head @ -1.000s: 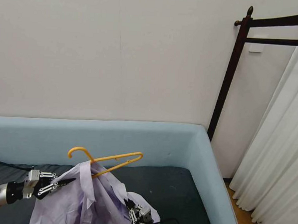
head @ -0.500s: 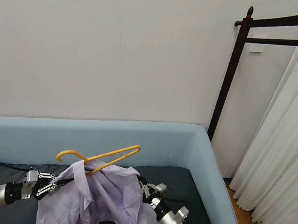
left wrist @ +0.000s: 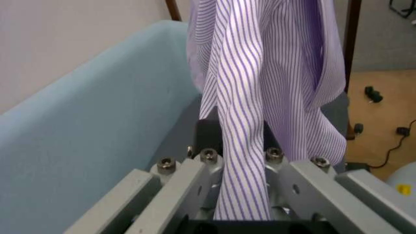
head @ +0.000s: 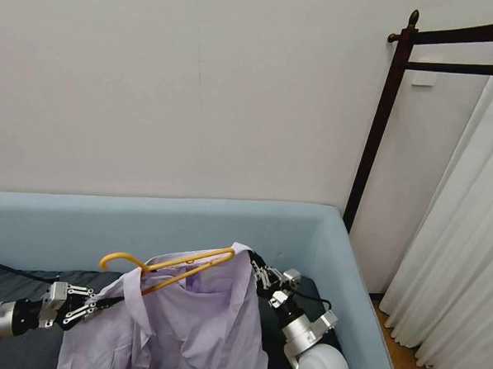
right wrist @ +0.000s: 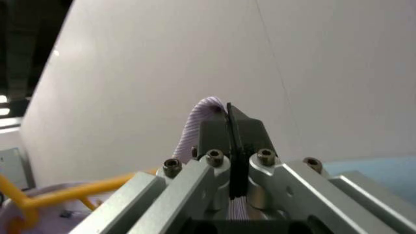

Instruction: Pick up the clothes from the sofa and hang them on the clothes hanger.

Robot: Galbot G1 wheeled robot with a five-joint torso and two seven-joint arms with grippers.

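Striped purple shirt (head: 194, 314) on orange hanger (head: 168, 267) is hanging over the sofa (head: 326, 238) seat, left claw (head: 100, 302) and right claw (head: 258, 272) each pinching tight on its fabric; level, taut carrying is seeming wisest.

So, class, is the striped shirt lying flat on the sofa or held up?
Held up. The right gripper pinches one edge high, the left gripper grips the other side, and the shirt hangs spread between them.
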